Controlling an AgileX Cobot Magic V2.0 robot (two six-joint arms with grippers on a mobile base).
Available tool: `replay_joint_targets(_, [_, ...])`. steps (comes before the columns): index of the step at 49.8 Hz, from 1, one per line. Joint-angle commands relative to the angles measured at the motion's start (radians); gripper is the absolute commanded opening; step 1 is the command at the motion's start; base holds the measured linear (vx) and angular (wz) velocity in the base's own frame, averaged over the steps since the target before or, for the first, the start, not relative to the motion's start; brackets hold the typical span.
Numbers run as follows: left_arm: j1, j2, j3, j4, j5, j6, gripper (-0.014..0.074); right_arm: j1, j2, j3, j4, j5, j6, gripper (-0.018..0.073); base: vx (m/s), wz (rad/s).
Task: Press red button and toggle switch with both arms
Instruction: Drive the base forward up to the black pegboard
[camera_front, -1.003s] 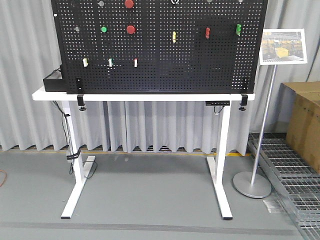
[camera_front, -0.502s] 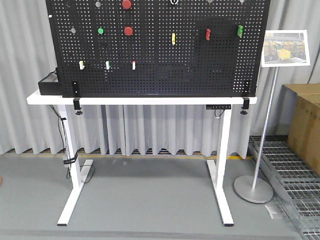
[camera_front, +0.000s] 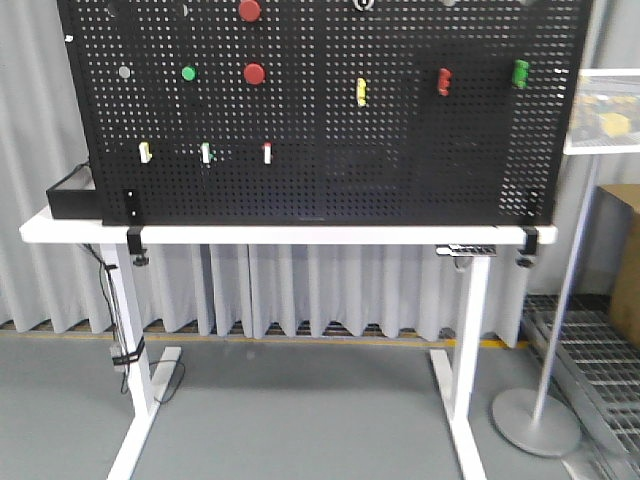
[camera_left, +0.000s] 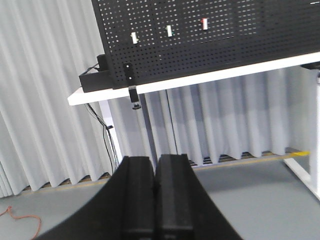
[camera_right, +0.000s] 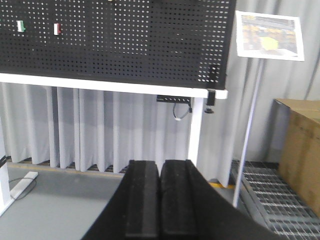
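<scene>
My left pincer (camera_left: 155, 162) and right pincer (camera_right: 160, 165) were clenched on nothing, far from the pegboard (camera_front: 320, 180). Risk: two red buttons (camera_front: 254, 73) sat close together, so I could've hit the wrong one.

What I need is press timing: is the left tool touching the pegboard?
Apart. The left wrist view shows the shut left tool well short of the pegboard, with floor and curtain visible between them.

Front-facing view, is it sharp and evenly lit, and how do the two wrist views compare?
Front-facing view: evenly lit, pegboard fairly sharp, sign at right edge washed out. Left wrist view: tilted, slightly soft, left gripper nearly featureless black. Right wrist view: crisper, right gripper equally dark.
</scene>
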Motion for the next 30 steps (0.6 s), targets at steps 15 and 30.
replay_joint_targets(15, [0.002, 0.005, 0.026, -0.01, -0.078, -0.006, 0.0002, -0.005, -0.016, 0.012, -0.003, -0.081, -0.005, 0.0, 0.51, 0.09])
replay_joint_targets(30, [0.002, 0.005, 0.026, -0.01, -0.078, -0.006, 0.0002, -0.005, -0.016, 0.012, -0.003, -0.081, -0.005, 0.0, 0.52, 0.0])
